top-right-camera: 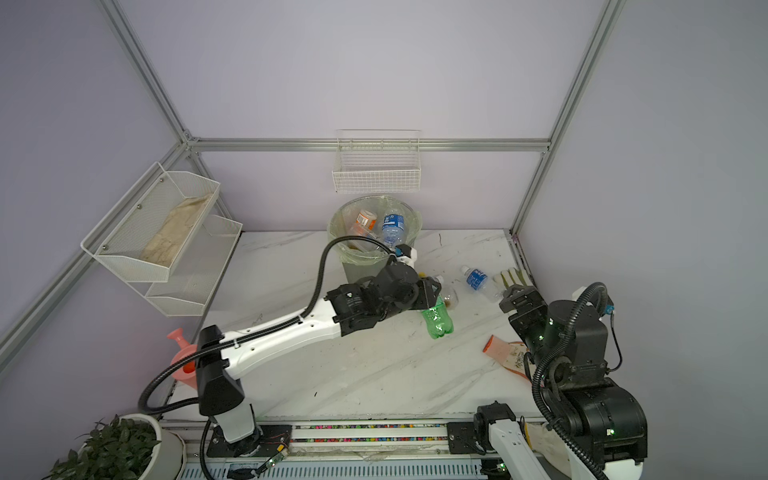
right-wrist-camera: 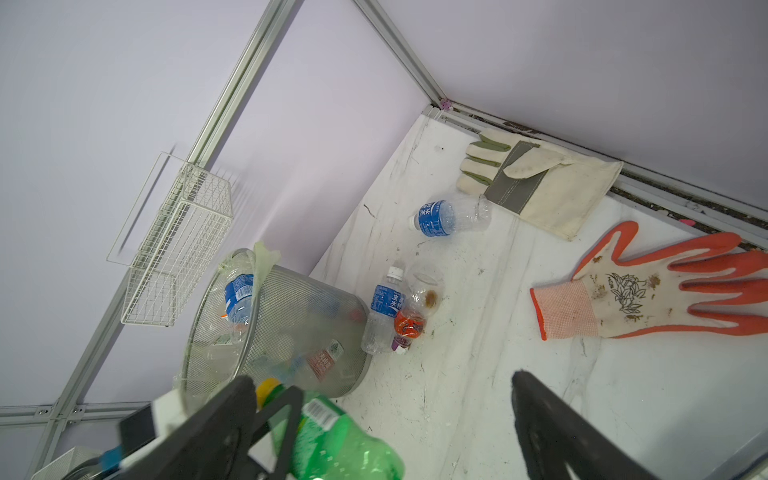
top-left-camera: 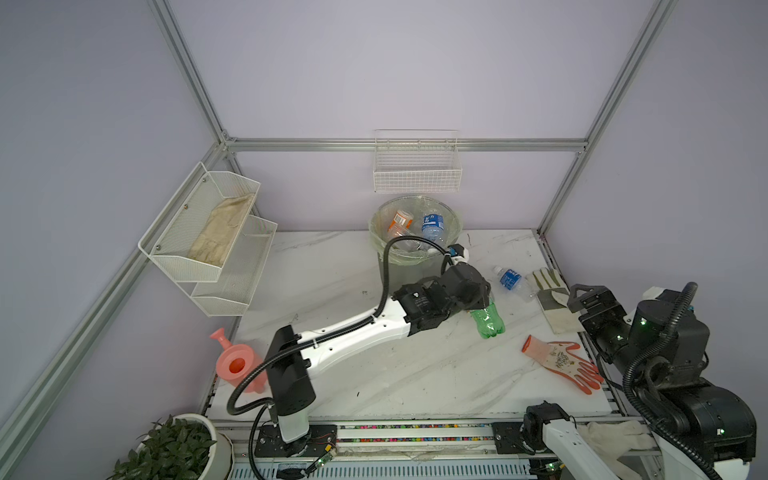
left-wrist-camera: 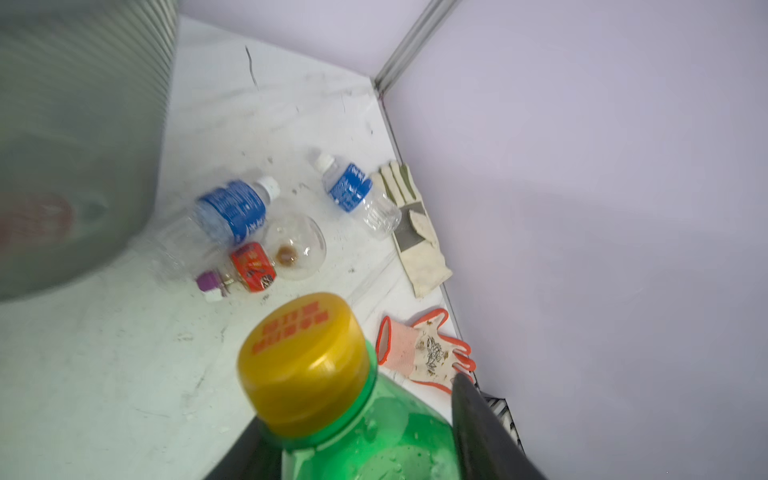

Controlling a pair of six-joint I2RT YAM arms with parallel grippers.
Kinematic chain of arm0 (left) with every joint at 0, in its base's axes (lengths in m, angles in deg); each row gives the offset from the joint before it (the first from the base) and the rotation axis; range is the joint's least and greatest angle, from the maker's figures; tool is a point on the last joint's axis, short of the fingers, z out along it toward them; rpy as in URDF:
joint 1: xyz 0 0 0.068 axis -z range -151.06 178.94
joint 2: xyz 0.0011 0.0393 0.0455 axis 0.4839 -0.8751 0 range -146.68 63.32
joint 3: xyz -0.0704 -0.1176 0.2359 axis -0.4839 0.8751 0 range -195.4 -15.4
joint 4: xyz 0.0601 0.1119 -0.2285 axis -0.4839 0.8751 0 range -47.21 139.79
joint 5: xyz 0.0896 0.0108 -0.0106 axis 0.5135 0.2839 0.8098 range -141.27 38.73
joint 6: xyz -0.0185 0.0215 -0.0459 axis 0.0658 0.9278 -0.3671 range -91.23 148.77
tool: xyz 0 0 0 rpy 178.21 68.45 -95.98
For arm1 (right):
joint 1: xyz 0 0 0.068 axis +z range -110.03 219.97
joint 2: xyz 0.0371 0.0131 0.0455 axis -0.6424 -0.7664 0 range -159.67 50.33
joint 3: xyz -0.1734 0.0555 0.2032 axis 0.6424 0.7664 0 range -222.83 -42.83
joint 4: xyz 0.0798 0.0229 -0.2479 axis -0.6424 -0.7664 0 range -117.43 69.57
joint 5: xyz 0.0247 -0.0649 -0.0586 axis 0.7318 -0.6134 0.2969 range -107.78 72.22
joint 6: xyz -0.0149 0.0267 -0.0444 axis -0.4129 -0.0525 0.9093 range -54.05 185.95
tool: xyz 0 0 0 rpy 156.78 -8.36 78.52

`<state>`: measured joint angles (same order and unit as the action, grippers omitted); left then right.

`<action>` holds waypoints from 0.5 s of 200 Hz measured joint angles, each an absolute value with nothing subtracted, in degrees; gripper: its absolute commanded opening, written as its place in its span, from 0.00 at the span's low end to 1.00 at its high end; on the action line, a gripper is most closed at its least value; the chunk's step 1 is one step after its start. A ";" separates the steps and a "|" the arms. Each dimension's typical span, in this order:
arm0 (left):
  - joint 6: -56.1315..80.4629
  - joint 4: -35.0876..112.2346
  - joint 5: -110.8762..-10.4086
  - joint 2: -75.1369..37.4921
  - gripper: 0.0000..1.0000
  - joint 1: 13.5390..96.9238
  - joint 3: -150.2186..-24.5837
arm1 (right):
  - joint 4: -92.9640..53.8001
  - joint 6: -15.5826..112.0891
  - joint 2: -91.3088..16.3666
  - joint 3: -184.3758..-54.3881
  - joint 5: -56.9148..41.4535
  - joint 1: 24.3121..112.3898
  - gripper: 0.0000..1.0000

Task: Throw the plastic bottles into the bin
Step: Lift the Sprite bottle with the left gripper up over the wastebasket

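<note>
Green bottle (top-left-camera: 488, 322), yellow-capped, was pinched near its neck by the left hand (left-wrist-camera: 361, 453) beside the bin (top-left-camera: 411, 258) — probably light, slick, crushable, so the stiff neck suited gripping. Right hand (top-left-camera: 582, 297) stood spread, empty.

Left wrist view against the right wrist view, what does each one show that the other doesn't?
Only left wrist: the red print on the yellow cap of the green bottle. Only right wrist: the hanging wire basket and a blue-label bottle inside the bin. Both: the green bottle, bin, three loose bottles, two gloves.
</note>
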<state>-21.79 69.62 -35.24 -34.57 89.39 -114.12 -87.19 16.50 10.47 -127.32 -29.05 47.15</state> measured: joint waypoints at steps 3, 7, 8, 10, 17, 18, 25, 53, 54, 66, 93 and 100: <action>-20.94 69.91 -34.91 -33.67 0.42 89.02 -114.12 | -87.06 16.57 10.60 -127.08 -29.05 47.15 0.97; -19.87 70.02 -34.19 -32.23 0.42 88.32 -114.14 | -86.76 16.76 10.80 -126.62 -28.90 47.15 0.97; -19.67 70.10 -34.10 -32.03 0.42 88.21 -114.14 | -86.71 16.76 10.85 -126.53 -28.92 47.15 0.97; -19.30 70.13 -33.80 -31.37 0.42 87.88 -114.14 | -86.56 16.81 11.02 -126.25 -28.90 47.15 0.97; -17.38 70.32 -32.81 -29.43 0.42 86.74 -114.16 | -85.86 17.00 11.59 -125.04 -28.57 47.15 0.97; -17.03 70.41 -32.59 -29.01 0.42 86.52 -114.16 | -85.77 17.03 11.65 -124.89 -28.44 47.15 0.97; -14.82 70.67 -31.59 -27.11 0.41 85.30 -114.21 | -84.94 17.22 12.40 -123.47 -27.72 47.15 0.97; -5.53 71.17 -28.07 -22.39 0.39 80.97 -115.56 | -81.62 17.46 16.07 -117.15 -24.18 47.15 0.97; -5.25 71.20 -28.03 -22.35 0.39 80.91 -115.67 | -81.45 17.46 16.24 -116.89 -24.09 47.15 0.97; -1.12 71.02 -27.39 -21.78 0.37 80.01 -117.29 | -80.51 17.49 17.25 -115.32 -22.84 47.15 0.97; 8.06 68.53 -27.04 -19.53 0.35 79.62 -117.92 | -78.87 18.23 17.64 -114.36 -21.05 47.15 0.98; 10.01 67.81 -26.96 -18.83 0.35 79.62 -117.92 | -78.60 18.42 17.64 -114.25 -20.81 47.15 0.97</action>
<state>10.01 67.81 -26.96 -18.83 79.62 -117.92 -78.60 18.42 17.64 -114.25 -20.81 47.15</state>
